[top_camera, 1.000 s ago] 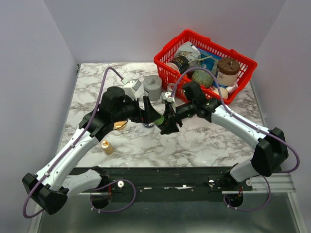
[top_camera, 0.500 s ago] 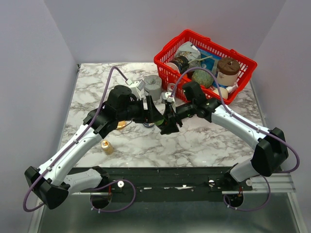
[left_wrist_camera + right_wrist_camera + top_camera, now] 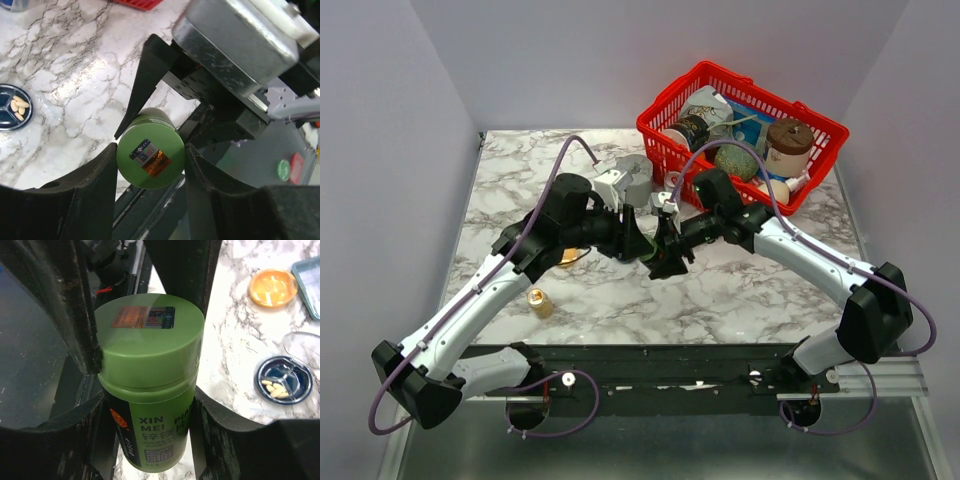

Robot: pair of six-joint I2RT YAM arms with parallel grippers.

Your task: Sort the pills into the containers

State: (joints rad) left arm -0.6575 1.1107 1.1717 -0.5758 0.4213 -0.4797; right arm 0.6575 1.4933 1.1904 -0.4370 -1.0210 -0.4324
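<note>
A green pill bottle with a green cap hangs above the marble table between both arms. My right gripper is shut on the bottle's body. My left gripper has a finger pressed against each side of the cap. In the top view the left gripper and the right gripper meet at the table's middle. The dark blue container holds several pale pills and also shows in the left wrist view. The orange container is empty; the left arm partly covers it.
A red wire basket full of jars and packets stands at the back right. A grey notched round block sits behind the grippers. A small gold piece lies near the front left. A clear lid lies beside the blue dish.
My left gripper has moved right to the bottle and its fingers have narrowed from wide open onto the cap. The right gripper has held still with the bottle.
</note>
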